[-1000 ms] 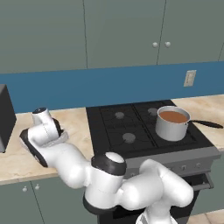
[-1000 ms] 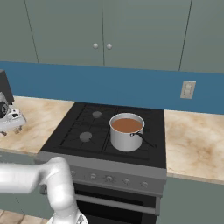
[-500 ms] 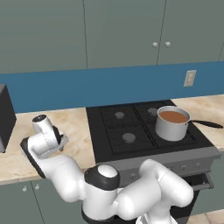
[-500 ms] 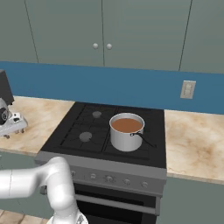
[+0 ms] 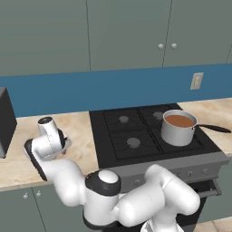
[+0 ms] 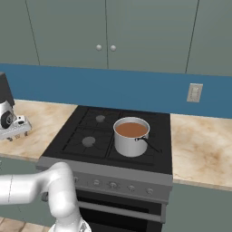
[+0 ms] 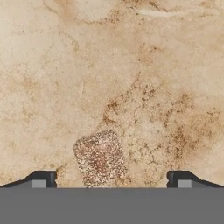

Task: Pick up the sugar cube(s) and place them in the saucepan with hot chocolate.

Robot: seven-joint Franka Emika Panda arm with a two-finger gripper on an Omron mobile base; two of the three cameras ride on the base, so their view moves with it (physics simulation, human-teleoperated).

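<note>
Saucepan [image 5: 179, 129] right of centre on stove [image 5: 136, 136], brown liquid inside. End effector [image 7: 108, 179] wide, lower frame; sugar cube [image 7: 99, 158] on counter [image 7: 131, 65] between fingertips.

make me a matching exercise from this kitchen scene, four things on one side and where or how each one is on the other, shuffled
Things:
1. sugar cube
2. saucepan
3. gripper
4. wall outlet

Places or states:
A. on the blue backsplash
B. on the stove, holding brown liquid
C. on the marbled counter, between the fingertips
D. open, pointed down at the counter left of the stove

Pairs: 1-C, 2-B, 3-D, 4-A
</note>
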